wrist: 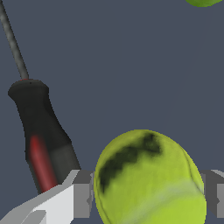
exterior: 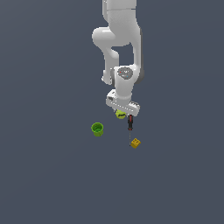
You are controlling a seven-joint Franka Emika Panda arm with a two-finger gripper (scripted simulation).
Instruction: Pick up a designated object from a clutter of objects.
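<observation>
The yellow-green tennis ball (wrist: 148, 175) with its dark printed mark sits between my two fingers in the wrist view. In the exterior view the ball (exterior: 120, 115) peeks out just under the hand. My gripper (wrist: 147, 199) is down over the ball, with a finger pad against each side of it. It also shows in the exterior view (exterior: 121, 113). The red-and-black screwdriver (wrist: 41, 140) lies close beside the ball, its shaft pointing away. In the exterior view the screwdriver (exterior: 130, 123) is just to the ball's right.
The small green cup (exterior: 97, 129) stands to the exterior view's left of the ball; its rim (wrist: 202, 2) shows at the wrist view's edge. The tiny yellow block (exterior: 135, 142) lies past the screwdriver's tip. The floor is plain dark grey.
</observation>
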